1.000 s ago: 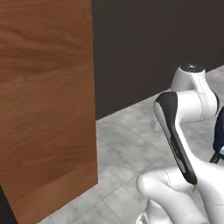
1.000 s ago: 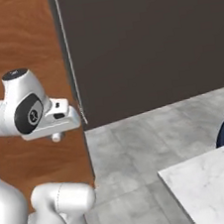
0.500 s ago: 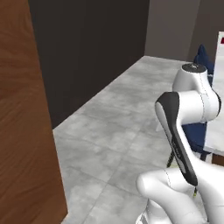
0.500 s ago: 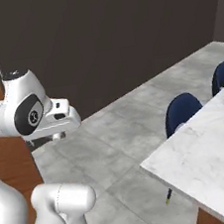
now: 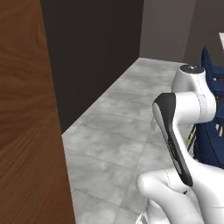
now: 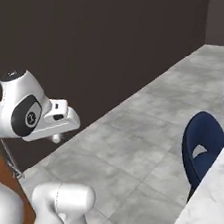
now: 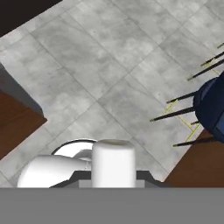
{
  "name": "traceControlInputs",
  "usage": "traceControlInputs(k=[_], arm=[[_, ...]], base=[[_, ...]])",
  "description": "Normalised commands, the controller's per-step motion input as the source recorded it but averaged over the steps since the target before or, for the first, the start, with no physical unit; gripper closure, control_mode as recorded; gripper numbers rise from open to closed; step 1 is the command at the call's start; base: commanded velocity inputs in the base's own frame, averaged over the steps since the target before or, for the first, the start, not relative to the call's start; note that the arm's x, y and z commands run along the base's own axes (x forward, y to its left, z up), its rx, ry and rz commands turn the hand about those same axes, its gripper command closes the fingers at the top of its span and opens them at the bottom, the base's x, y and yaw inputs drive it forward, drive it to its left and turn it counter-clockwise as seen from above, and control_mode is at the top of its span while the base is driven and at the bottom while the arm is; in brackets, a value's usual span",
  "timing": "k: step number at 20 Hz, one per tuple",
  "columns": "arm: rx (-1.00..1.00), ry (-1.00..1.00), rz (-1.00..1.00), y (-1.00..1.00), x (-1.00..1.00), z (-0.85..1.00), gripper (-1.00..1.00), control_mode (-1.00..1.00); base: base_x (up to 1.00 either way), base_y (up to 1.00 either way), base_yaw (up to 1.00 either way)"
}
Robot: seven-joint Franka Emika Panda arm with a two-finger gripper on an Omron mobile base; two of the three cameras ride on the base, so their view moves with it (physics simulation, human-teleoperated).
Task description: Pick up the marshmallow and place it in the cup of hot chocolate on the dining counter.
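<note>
A small white stubby marshmallow (image 7: 113,161) stands between my dark fingertips at the bottom of the hand view, with the gripper (image 7: 113,176) shut on it above the grey tiled floor. In the right base view a corner of the dining counter (image 6: 222,197), with its white veined marble top, sits at the lower right. Its brown wooden base (image 7: 199,164) lies at the lower right of the hand view. The cup of hot chocolate is out of view. My arm is folded close to the base.
Dark blue chairs (image 6: 202,144) (image 5: 213,109) (image 7: 213,107) stand along the counter on thin black legs. A tall brown wood panel (image 5: 26,131) is on the left, with a dark wall (image 6: 99,35) behind it. Grey floor tiles (image 5: 118,131) lie in between.
The whole picture has shifted, so the base has turned: the wood panel slid off to the left and the chairs and counter came closer. The arm's pose and grip look the same.
</note>
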Motion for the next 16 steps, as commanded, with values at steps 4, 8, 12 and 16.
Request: traceControlInputs(k=[4, 8, 12, 16], arm=[[0.0, 0.0, 0.0, 0.0, 0.0, 0.0, 1.0, 1.0], [0.0, 0.0, 0.0, 0.0, 0.0, 0.0, 1.0, 1.0], [0.0, 0.0, 0.0, 0.0, 0.0, 0.0, 1.0, 1.0], [0.0, 0.0, 0.0, 0.0, 0.0, 0.0, 1.0, 1.0]], base=[[1.0, -0.01, -0.11], [1.0, 0.0, -0.12], [1.0, 0.0, -0.24], [1.0, 0.0, -0.2]])
